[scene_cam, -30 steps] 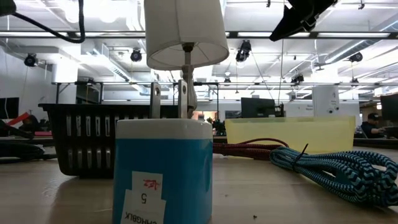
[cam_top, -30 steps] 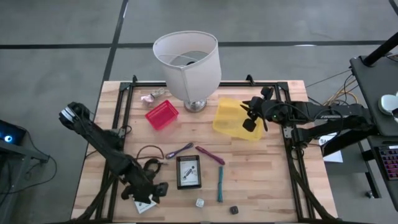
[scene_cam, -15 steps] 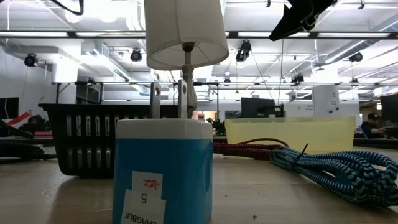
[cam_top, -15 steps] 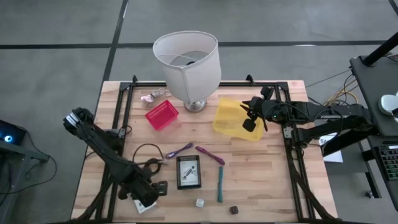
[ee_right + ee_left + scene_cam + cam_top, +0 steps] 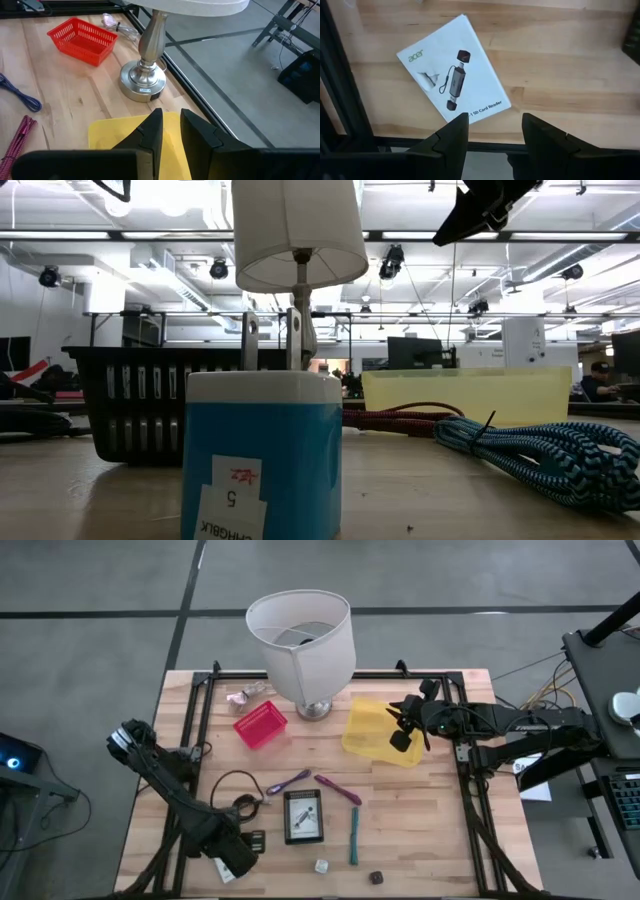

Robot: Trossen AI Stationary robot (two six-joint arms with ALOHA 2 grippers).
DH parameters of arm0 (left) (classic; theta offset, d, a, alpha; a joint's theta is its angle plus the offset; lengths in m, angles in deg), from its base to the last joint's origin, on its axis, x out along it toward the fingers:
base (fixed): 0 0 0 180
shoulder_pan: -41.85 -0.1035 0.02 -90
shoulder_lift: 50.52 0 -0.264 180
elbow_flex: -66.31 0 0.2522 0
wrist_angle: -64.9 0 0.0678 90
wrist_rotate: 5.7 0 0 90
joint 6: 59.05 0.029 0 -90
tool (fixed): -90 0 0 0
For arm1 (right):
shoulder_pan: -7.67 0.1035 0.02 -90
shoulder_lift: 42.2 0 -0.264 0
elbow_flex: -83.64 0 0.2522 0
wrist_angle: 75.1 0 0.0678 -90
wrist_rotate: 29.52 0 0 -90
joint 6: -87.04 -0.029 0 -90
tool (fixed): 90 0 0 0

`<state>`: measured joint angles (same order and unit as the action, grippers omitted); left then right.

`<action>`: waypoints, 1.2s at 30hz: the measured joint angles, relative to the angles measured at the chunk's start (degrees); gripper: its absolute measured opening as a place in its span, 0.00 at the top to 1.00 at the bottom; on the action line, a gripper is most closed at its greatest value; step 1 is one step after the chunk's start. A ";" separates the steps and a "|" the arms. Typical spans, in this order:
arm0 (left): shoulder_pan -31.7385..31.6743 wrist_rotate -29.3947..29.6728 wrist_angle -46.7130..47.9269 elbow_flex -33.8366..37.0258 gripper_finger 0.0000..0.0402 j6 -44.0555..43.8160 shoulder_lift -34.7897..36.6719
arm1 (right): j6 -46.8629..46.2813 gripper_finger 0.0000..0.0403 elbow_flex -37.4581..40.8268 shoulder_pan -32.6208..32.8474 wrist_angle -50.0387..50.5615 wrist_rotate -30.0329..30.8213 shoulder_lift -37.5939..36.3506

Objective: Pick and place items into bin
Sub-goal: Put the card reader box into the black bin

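Observation:
My left gripper (image 5: 232,858) (image 5: 492,131) is open near the table's near left corner, fingers pointing down just over a white printed card (image 5: 454,81) (image 5: 233,871) that lies flat on the wood. A black coiled cable (image 5: 245,799), a dark blue cord, a magenta cord, a teal cord (image 5: 353,834), a boxed printed card (image 5: 303,816), a white cube (image 5: 321,866) and a dark cube (image 5: 376,878) lie loose on the table. My right gripper (image 5: 404,733) (image 5: 171,126) hovers over the yellow bin (image 5: 372,728) (image 5: 112,132), fingers shut to a narrow slit, holding nothing.
A tall white lamp (image 5: 302,640) (image 5: 144,80) stands at the far edge between a red basket (image 5: 260,724) (image 5: 82,34) and the yellow bin. A crumpled wrapper (image 5: 247,693) lies far left. In the low view a blue labelled plug-in charger stands close up. Black rails (image 5: 196,730) frame the table.
My left arm has turned its gripper a little, over the white card, leaving the black coiled cable uncovered behind it. The right arm has kept still.

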<state>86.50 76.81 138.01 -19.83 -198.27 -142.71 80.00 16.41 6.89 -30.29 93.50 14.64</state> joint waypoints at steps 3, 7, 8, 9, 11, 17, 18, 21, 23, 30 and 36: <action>0.10 -1.26 -0.31 -0.64 0.58 -0.02 -1.30 | -0.02 0.86 0.00 0.00 0.00 -0.01 0.00; 0.93 -2.69 -0.35 -1.12 0.58 0.02 -2.34 | 0.17 0.86 0.00 0.00 -0.02 -0.02 0.00; 1.31 -2.96 -0.32 -1.21 0.58 0.02 -2.38 | 0.18 0.86 0.00 0.00 -0.02 -0.01 0.00; 1.79 -3.24 -0.39 -1.29 0.58 0.02 -2.39 | 0.19 0.86 0.00 0.00 -0.02 -0.01 0.00; 2.65 -3.67 -0.24 -1.34 0.58 0.02 -2.39 | 0.17 0.86 0.00 0.00 -0.02 -0.02 0.00; 4.59 -4.02 -0.17 -1.34 0.58 -0.80 -2.39 | 0.19 0.86 0.00 0.00 -0.02 -0.01 0.00; 4.79 -4.15 -0.17 -1.34 0.58 -1.06 -2.39 | 0.20 0.86 0.00 0.00 -0.02 -0.01 0.00; 5.27 -5.20 -0.08 -1.31 0.58 -1.17 -2.39 | 0.19 0.86 0.00 0.00 -0.02 -0.02 0.00; 5.53 -5.87 0.02 -1.23 0.58 -1.13 -2.39 | 0.19 0.86 0.00 0.00 -0.02 -0.02 0.00; 5.82 -5.51 -1.38 -1.21 0.58 6.45 -2.39 | 0.22 0.86 0.00 0.00 -0.02 -0.02 0.00; 5.92 -5.50 -4.64 -1.19 0.58 11.51 -2.39 | 0.22 0.86 0.00 0.00 -0.04 -0.01 0.00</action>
<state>92.43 71.31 133.37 -21.01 -186.75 -145.10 80.21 16.41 6.89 -30.34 93.49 14.64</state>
